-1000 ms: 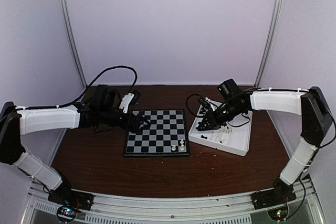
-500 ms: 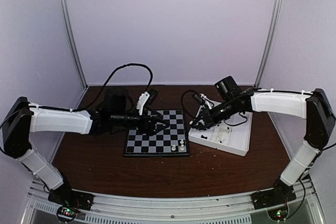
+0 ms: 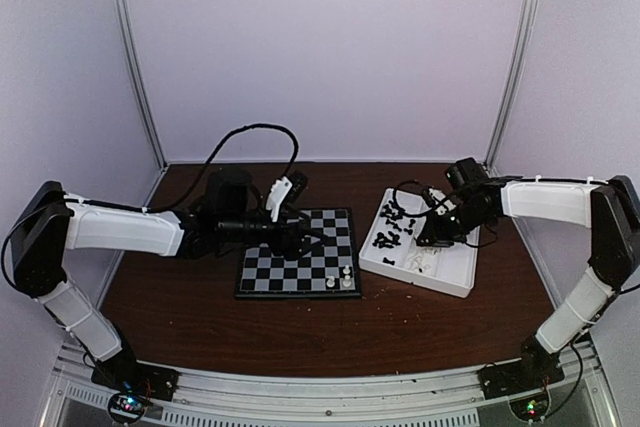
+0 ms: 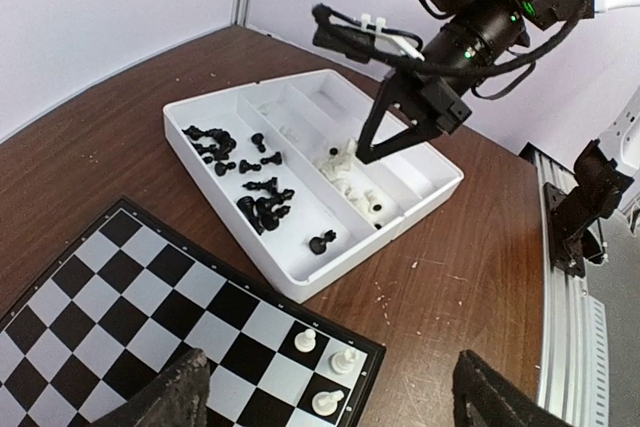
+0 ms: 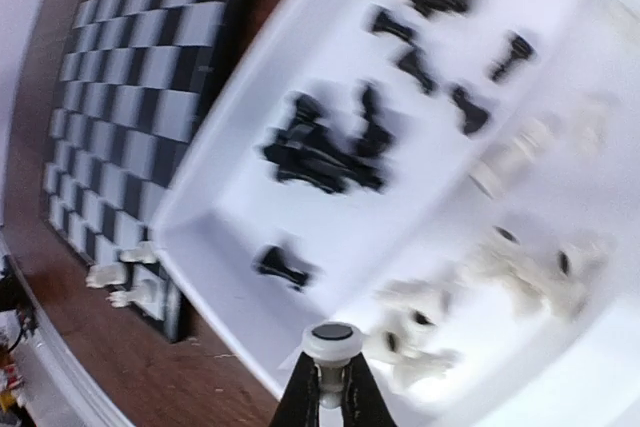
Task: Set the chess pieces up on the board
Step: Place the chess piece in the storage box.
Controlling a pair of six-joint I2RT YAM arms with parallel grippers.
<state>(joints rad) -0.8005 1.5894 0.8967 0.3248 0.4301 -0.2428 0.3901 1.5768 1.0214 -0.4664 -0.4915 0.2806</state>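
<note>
Dark brown wooden table [image 3: 300, 332] carries a flat black-and-pale checkered chessboard [image 3: 290, 262], with three small white plastic pieces [image 4: 344, 358] at its near right corner; beside it, a white divided plastic tray [image 3: 450, 277] holds loose black and white pieces [image 4: 255, 197]; my left claw [image 4: 330, 397] hangs wide apart over the board; my right claw [image 5: 328, 377] is clamped on one white round-topped piece [image 5: 332, 339] above the tray; I judge so thin a pinch could let the piece twist out, or topple when set down.

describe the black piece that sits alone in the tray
Find the white tray beside the board. In its compartment of black pieces, look at the end nearest the board's white pieces. One black piece sits there alone, clear of the rest.
</note>
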